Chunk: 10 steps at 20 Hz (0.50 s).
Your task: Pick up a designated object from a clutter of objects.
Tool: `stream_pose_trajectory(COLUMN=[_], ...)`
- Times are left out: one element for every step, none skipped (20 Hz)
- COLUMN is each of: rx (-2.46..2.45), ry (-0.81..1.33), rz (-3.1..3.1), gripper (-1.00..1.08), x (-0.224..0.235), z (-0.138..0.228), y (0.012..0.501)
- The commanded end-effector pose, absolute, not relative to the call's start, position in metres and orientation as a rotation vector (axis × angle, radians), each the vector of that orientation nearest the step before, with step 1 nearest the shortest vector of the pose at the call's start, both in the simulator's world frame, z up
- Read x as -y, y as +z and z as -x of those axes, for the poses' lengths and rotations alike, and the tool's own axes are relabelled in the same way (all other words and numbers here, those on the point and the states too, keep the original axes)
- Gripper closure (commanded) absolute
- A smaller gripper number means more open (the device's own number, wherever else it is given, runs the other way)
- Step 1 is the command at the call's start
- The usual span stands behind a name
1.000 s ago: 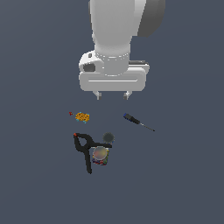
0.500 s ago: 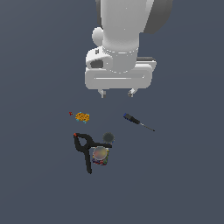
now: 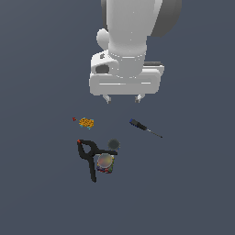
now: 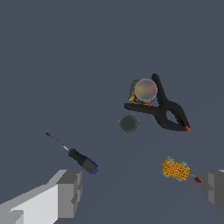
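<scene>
While its gripper [image 3: 123, 98] hangs wide open and empty at centre frame, the speckled jar [image 3: 105, 163] waits below, wedged against the black clamp [image 3: 87, 156].

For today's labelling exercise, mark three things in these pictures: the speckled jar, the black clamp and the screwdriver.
speckled jar [image 4: 145, 89], wrist view, on its pale round top.
black clamp [image 3: 87, 153], exterior view, on the black arm below its red tip.
screwdriver [image 4: 83, 161], wrist view, on the dark handle near its blue end.
</scene>
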State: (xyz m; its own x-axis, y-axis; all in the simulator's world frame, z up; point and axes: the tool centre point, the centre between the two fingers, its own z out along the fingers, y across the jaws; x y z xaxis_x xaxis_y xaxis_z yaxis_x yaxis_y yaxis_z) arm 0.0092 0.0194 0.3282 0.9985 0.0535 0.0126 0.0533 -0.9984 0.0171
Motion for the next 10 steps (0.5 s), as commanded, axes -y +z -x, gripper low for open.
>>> stream_pose_trajectory(rx=[-0.072,-0.066,-0.059,-0.051,-0.042,-0.033,-0.023,-0.012,0.000,0.013], ry=[0.019,0.018,0.018,0.018,0.017,0.017,0.016,0.016,0.015,0.014], rz=[-3.126,-3.127,-3.128,-3.129,-3.130,-3.132,-3.133,-3.135,-3.136,-3.137], gripper=[-0.92,-0.92,-0.92,-0.92,-0.92,-0.92,-0.92,-0.92,-0.92,-0.92], x=[-0.018,-0.017,-0.016,-0.015,-0.014,-0.012,-0.011,-0.009,-0.007,-0.005], z=[-0.014,-0.016,-0.019,-0.022,-0.025,-0.029,-0.033,-0.037,-0.041,-0.046], y=[0.323,0.320,0.317,0.314,0.310,0.306,0.302,0.296,0.291,0.285])
